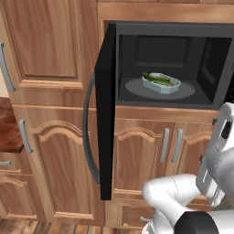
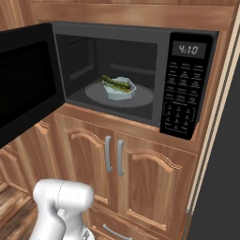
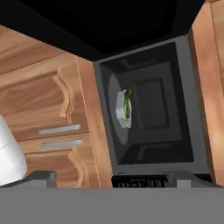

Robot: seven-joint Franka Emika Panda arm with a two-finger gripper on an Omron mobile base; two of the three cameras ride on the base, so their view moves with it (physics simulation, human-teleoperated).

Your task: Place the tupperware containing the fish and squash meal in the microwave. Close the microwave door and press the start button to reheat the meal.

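black microwave sits ahead of and above the claw, cavity open, so the next step looks like closing up. microwave door is swung fully out, off to the claw's left and edge-on in the left base view, with its curved grey handle facing outward. round turntable lies centred in the cavity, straight ahead of the claw. tupperware rests on the turntable with the fish and squash meal in it, so placement looks done.

claw: just the two dark tips show at the bottom of the hand view, well apart, nothing between them, so it reads as wide open and empty, backed well clear of the cavity.

doing the step well, my read: bring the claw round to the outer face of the door near its free edge, push in a steady arc along the hinge path, keep the fingers away from the handle loop and the closing gap. don't slam it or the container may slide.

view differences: the right base view shows the keypad panel and the display reading 4:10; the left base view shows the door's edge and handle instead.
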